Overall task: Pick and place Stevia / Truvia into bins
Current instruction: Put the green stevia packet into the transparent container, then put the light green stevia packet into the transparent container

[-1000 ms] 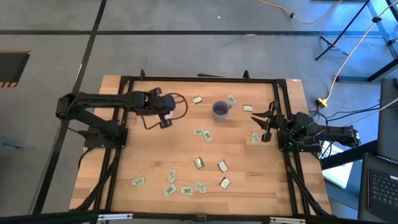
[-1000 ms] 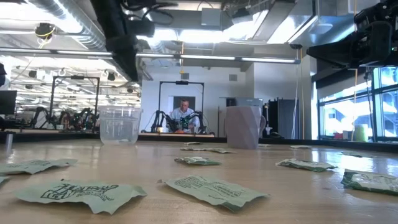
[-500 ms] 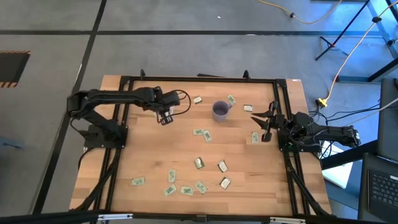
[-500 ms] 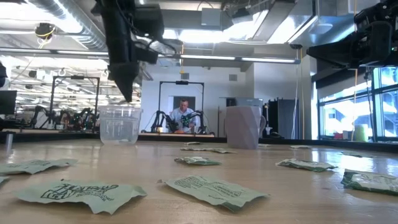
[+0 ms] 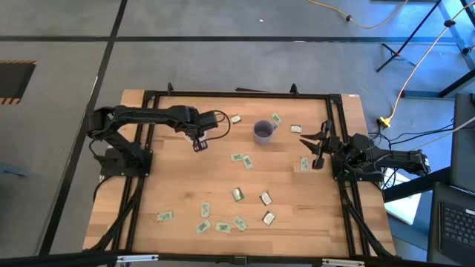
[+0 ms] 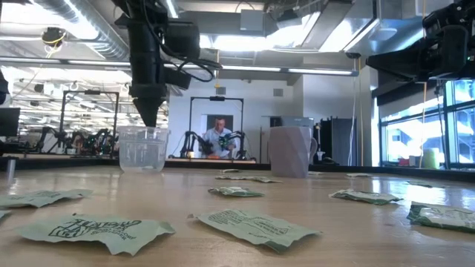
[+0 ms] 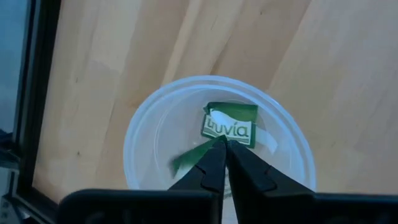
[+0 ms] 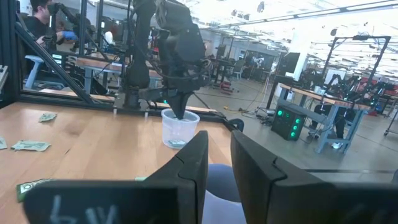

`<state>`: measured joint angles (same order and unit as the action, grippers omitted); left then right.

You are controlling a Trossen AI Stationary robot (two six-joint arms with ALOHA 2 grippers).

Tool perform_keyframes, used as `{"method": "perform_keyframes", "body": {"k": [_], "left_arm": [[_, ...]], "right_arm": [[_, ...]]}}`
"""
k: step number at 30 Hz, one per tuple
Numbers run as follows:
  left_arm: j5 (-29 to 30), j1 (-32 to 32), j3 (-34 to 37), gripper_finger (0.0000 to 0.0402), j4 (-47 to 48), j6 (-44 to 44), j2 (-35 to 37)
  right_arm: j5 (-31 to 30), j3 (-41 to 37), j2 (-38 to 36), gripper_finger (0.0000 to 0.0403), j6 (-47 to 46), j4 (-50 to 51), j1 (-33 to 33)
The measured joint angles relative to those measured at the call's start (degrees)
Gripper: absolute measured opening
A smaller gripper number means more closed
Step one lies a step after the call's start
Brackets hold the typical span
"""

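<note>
My left gripper [image 5: 198, 142] points steeply down over the clear cup [image 6: 142, 148], its barely open tips [image 6: 148, 122] at the rim. The left wrist view shows a Truvia packet [image 7: 230, 122] lying in the cup's bottom, and a green slip [image 7: 185, 163] beside my fingertips. The purple-grey mug [image 5: 262, 131] stands to the cup's right, on its base. Several green-and-white packets [image 5: 237, 194] lie flat across the table. My right gripper [image 5: 318, 146] waits open near the right edge. My left gripper is just opening. The fingers come from above, pointing down.
The black frame rails [image 5: 148, 95] run along the table's left, far and right sides. Loose packets lie near the mug [image 5: 276, 118] and in a cluster by the near edge [image 5: 221, 225]. A person sits in the room beyond the table [image 6: 217, 137].
My left gripper has moved a little toward the table's right and come down until its tips reach the clear cup's rim. It has also turned a little. The right arm has kept still.
</note>
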<state>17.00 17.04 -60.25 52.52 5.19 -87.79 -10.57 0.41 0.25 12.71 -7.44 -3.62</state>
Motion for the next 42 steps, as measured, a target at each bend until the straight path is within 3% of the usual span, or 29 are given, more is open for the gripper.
{"method": "perform_keyframes", "body": {"k": [7,15,23,31,42], "left_arm": [[0.4,-0.5,0.0,0.0052,0.1,0.0,1.5],[1.3,-5.1,0.0,0.0076,0.0,0.0,8.4],[-1.2,-14.3,0.0,0.0075,-4.4,0.0,11.2],[-10.1,-22.2,0.0,0.0073,-9.8,-1.8,11.6],[-9.4,-23.7,0.0,0.0053,-18.1,-5.0,11.3]], "right_arm": [[0.0,0.0,0.0,0.0075,0.0,0.0,0.0],[0.0,0.0,0.0,0.0075,0.0,0.0,0.0],[0.0,0.0,0.0,0.0075,0.0,0.0,0.0],[0.0,0.0,0.0,0.0075,-0.1,-0.1,0.0],[0.0,0.0,0.0,0.0075,-0.2,0.0,0.0]]}}
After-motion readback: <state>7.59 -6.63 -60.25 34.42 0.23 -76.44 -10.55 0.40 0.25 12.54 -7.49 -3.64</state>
